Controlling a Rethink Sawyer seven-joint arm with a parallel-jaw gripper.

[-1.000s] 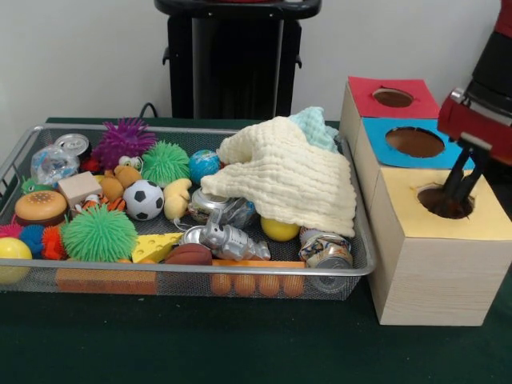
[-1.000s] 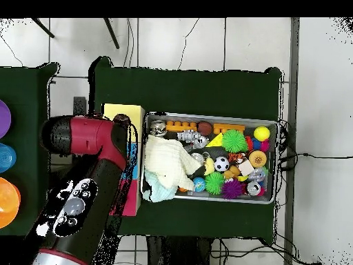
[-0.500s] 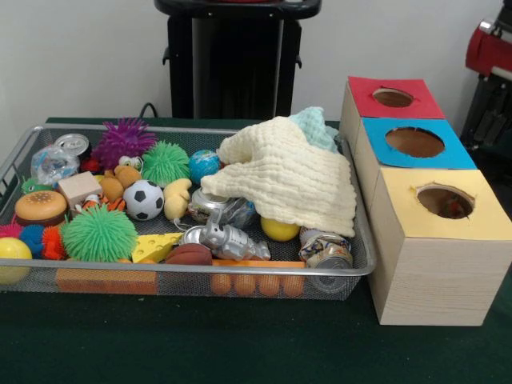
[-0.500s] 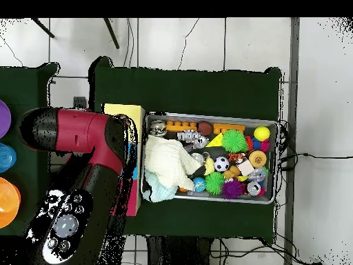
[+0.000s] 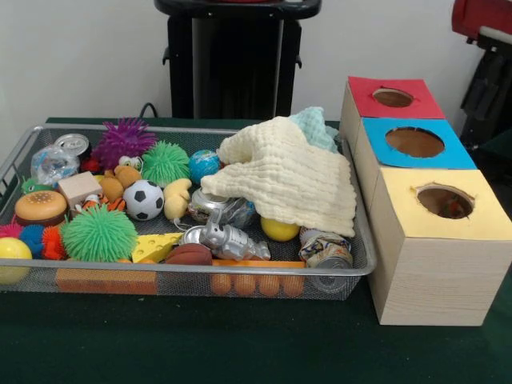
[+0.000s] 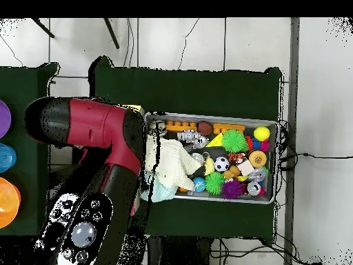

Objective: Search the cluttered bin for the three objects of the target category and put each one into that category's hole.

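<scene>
One red and black arm [image 6: 96, 172] fills the left of the overhead view, covering the box there; its gripper is hidden, so whether the jaws are spread or pressed together cannot be told. Beside it, the wire bin [image 5: 362, 240] holds a cream cloth [image 5: 288, 176] draped over a pale blue one [image 5: 316, 126], plus green spiky balls [image 5: 99, 234], a soccer ball [image 5: 144, 199] and cans [image 5: 325, 250]. Next to the bin, the wooden box [image 5: 436, 264] has red, blue and yellow holes; something small lies inside the yellow hole [image 5: 445, 200].
</scene>
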